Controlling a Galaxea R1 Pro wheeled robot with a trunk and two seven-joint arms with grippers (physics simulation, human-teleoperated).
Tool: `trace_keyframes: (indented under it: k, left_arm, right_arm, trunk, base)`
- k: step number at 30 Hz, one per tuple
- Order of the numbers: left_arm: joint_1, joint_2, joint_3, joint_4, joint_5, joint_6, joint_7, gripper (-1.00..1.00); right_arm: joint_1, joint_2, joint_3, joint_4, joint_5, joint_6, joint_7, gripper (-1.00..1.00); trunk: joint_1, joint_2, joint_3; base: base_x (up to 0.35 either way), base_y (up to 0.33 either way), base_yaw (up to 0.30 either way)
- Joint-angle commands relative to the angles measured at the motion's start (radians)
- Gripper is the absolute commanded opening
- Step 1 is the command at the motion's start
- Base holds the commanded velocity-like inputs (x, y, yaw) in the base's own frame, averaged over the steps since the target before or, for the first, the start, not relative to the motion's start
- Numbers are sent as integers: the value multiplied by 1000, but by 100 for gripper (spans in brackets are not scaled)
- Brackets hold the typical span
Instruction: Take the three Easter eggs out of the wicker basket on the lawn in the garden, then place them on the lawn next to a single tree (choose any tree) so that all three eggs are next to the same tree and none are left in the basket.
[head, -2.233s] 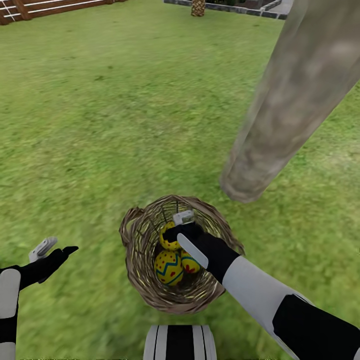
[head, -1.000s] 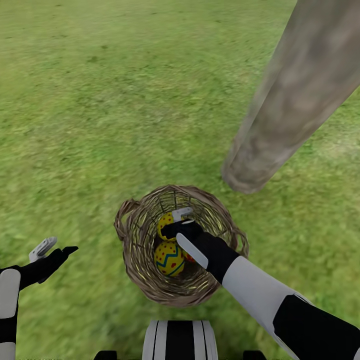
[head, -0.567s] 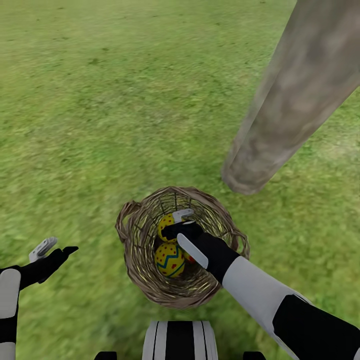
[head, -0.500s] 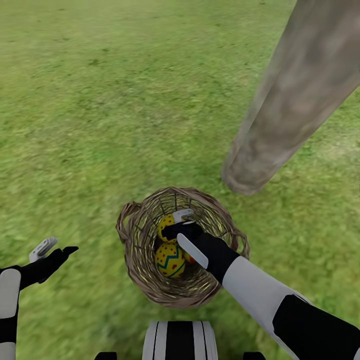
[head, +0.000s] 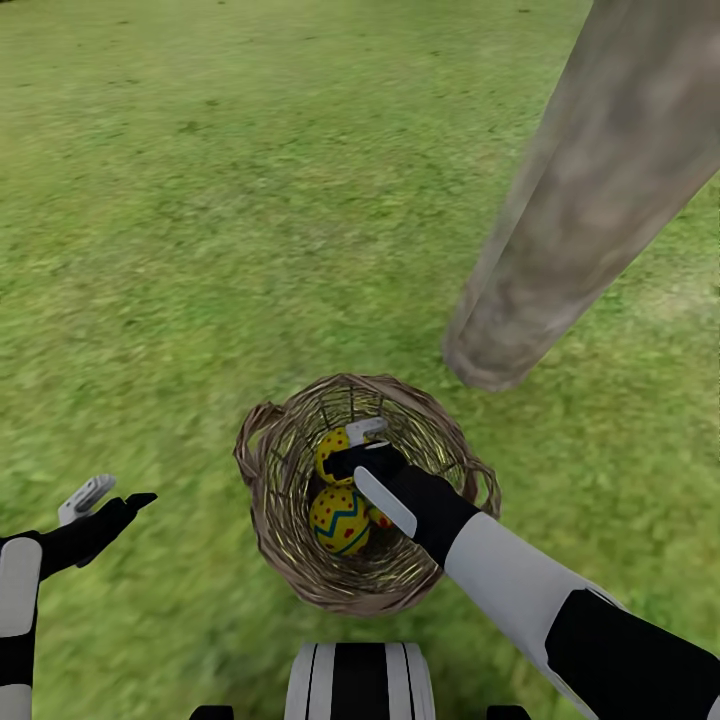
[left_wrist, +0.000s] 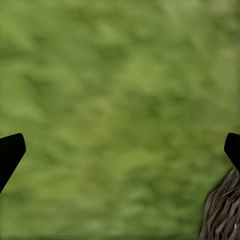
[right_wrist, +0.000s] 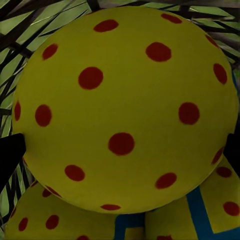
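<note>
The small round brown wicker basket (head: 365, 495) sits on the green patchy lawn (head: 200, 220), close to the foot of the grey-beige mottled tree trunk (head: 570, 215). All three yellow Easter eggs lie inside it. The right gripper (head: 362, 452) reaches down into the basket, its fingertips (right_wrist: 10, 155) spread against the sides of the red-dotted yellow egg (right_wrist: 125, 107), farthest in. Beside the basket, the left gripper (head: 105, 497) hangs over the grass, spread wide and empty.

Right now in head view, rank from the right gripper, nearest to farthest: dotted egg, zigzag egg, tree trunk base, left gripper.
1. Dotted egg: at the right gripper, inside the wicker basket.
2. Zigzag egg: just below it in the basket.
3. Tree trunk base: beyond on the right.
4. Left gripper: on the left over grass.
</note>
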Motion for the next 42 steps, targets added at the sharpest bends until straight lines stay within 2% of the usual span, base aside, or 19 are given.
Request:
trace_keyframes:
  k: [1,22,29,32,36,38,42]
  left_arm:
    - [-1,0,1,-1,3,5,2,100]
    - [-1,-5,9,-2,6,8,3,100]
    - [-1,-5,10,-2,5,8,3,100]
    - [-1,-4,13,-4,5,8,2,100]
    - [-1,-6,13,-3,6,6,1,100]
    - [-1,-5,11,0,5,7,3,100]
    - [-1,-5,10,2,5,7,4,100]
  right_arm:
    - [-1,0,3,-1,-11,0,-10,-100]
    - [5,0,7,-1,-13,5,-14,-100]
    - [5,0,7,-1,-13,7,-16,-100]
    - [5,0,5,-11,-13,11,-16,-100]
    - [5,0,5,-78,-13,14,-16,-100]
    - [5,-22,-2,-111,-14,24,-16,-100]
    - [5,-51,-51,-158,-15,57,-17,-100]
  trunk:
    - [0,0,-1]
    - [-10,5,81]
    - [-13,6,108]
    - [-14,7,119]
    - [-14,7,119]
    - [-15,7,123]
    - [-16,8,139]
  base:
    - [0,0,0]
    - [-45,0,0]
    - [-311,0,0]
    - [-250,0,0]
    - [-20,0,0]
    - [-1,0,0]
    - [0,0,0]
